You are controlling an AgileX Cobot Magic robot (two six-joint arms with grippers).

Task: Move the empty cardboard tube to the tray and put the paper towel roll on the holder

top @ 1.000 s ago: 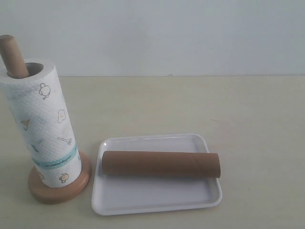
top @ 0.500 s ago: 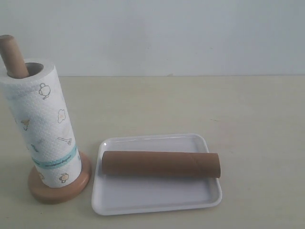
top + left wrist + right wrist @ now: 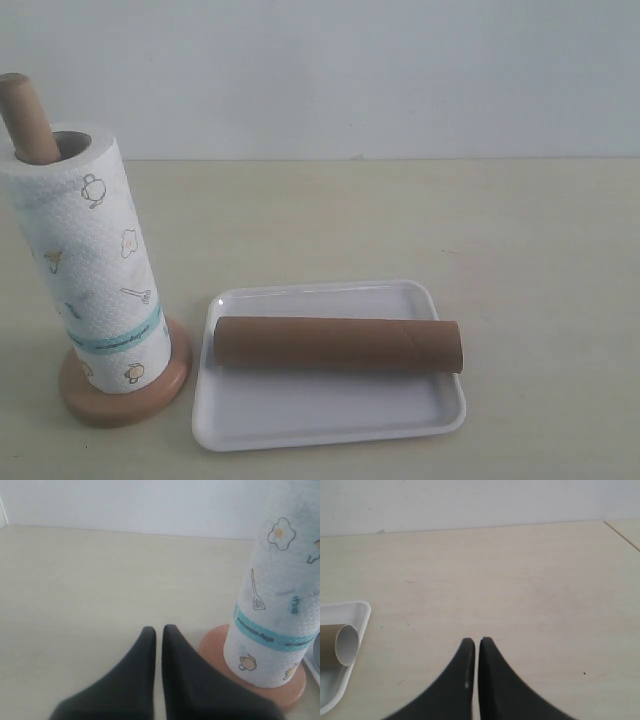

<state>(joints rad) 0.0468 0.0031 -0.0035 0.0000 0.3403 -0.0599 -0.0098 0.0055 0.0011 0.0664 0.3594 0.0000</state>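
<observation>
The brown cardboard tube [image 3: 338, 344] lies lengthwise in the white tray [image 3: 330, 412]; its open end [image 3: 346, 644] and a tray corner [image 3: 355, 611] show in the right wrist view. The printed paper towel roll [image 3: 90, 262] stands upright on the wooden holder, whose pole [image 3: 24, 115] pokes out of its core and whose disc base [image 3: 150, 398] rings it below. Neither gripper shows in the exterior view. My left gripper [image 3: 158, 629] is shut on nothing, beside the holder base [image 3: 217, 639] and roll [image 3: 280, 600]. My right gripper [image 3: 473, 641] is shut and empty, away from the tray.
Everything stands on a pale beige tabletop [image 3: 420, 220] that meets a plain white wall [image 3: 350, 70] at the back. Bare table surface [image 3: 520, 580] stretches out beyond the right gripper.
</observation>
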